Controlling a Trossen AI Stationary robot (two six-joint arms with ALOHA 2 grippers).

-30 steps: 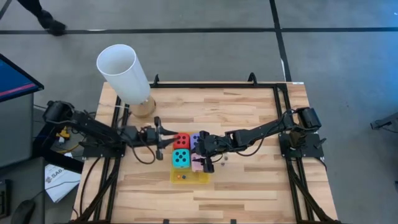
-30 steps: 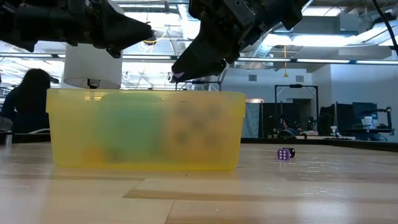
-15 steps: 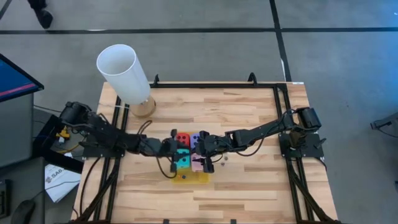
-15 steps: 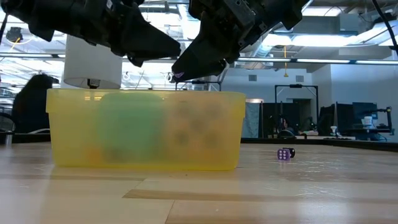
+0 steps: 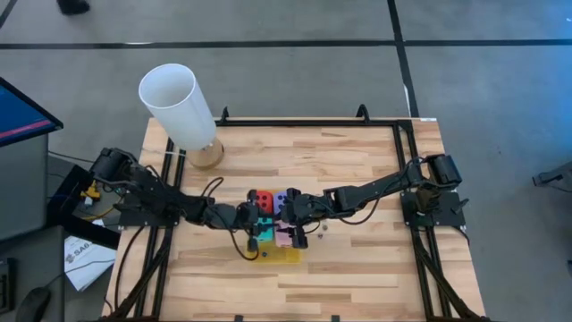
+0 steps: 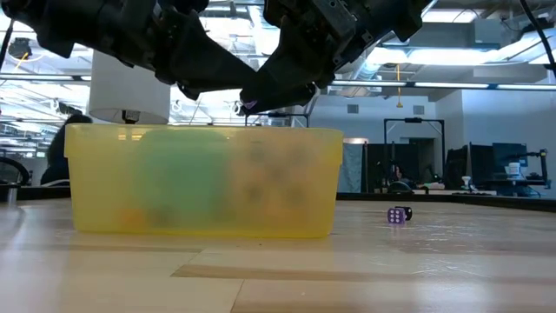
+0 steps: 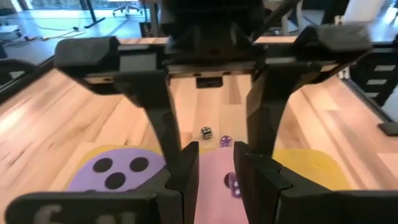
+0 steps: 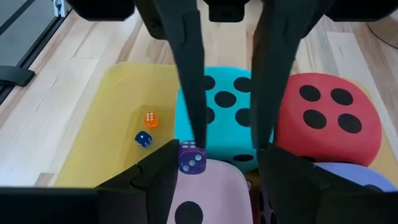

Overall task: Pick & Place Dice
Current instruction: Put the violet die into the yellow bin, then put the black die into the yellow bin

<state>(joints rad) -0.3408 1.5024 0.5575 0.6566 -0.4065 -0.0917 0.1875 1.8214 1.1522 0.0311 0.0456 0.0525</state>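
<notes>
**Four big dice, five tiny ones, two grippers over the tray**

Nearest to us is one yellow tray on the wooden surface. Inside it we count two big dice, the cyan die and the pink die, side by side. We also count two tiny ones, the orange die and the blue die. A third tiny one, the small purple die, is up at the right gripper's fingertips, above the pink die.

The left gripper hangs over the pink die, fingers slightly apart, one tip beside that small purple die. The right gripper faces it from the other side, fingers partly open with that small purple die at their tips.

Just behind are the red die and the big purple die. We cannot tell whether they stand in the tray.

Farther out on the surface lie two more tiny dice, a second purple one and a dark one. One white tube stands at the far corner.
</notes>
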